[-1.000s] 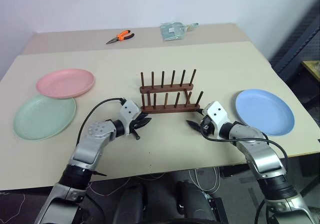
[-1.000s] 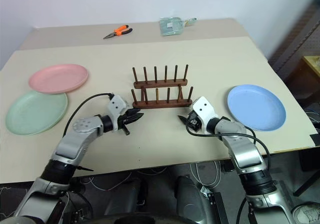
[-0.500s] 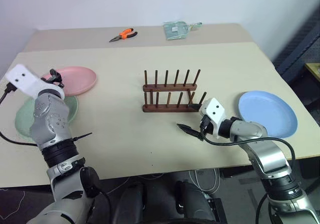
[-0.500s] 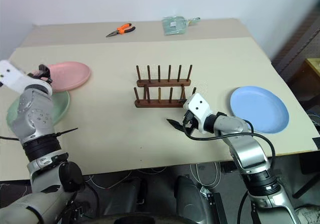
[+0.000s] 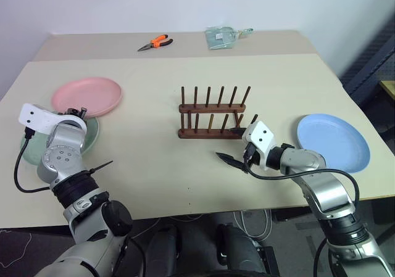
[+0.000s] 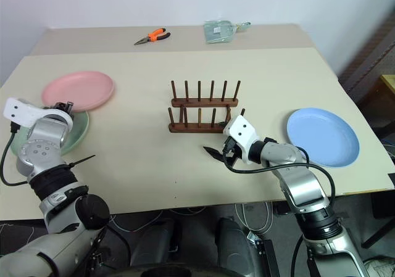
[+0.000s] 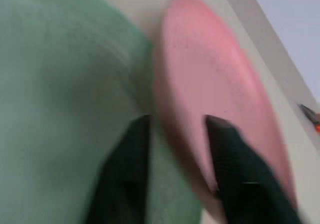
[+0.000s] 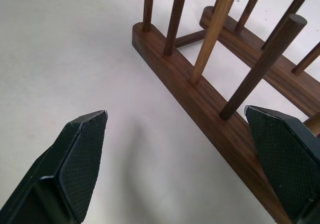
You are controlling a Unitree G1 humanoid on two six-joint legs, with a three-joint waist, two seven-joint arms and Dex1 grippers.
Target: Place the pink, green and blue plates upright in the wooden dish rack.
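Note:
The pink plate (image 5: pixel 86 96) lies flat at the table's left, overlapping the green plate (image 5: pixel 92 136), which my left arm partly hides. My left gripper (image 5: pixel 77 111) sits at the pink plate's near rim. In the left wrist view its fingers (image 7: pixel 127 169) are closing on either side of that rim (image 7: pixel 200 84). The wooden dish rack (image 5: pixel 213 113) stands empty mid-table. My right gripper (image 5: pixel 233 145) hovers open just in front of the rack's right end, holding nothing, with the rack's base (image 8: pixel 200 92) ahead of it. The blue plate (image 5: pixel 333 142) lies flat at the right.
Orange-handled pliers (image 5: pixel 155 42) and a clear packet (image 5: pixel 222 37) lie on the far table section. The blue plate is close to the table's right front edge. A black cable loops off my left wrist, near the table's left edge.
My left arm swung from beside the rack out to the pink plate, rolled over, and is closing its fingers on the rim. My right gripper opened wider and stayed by the rack.

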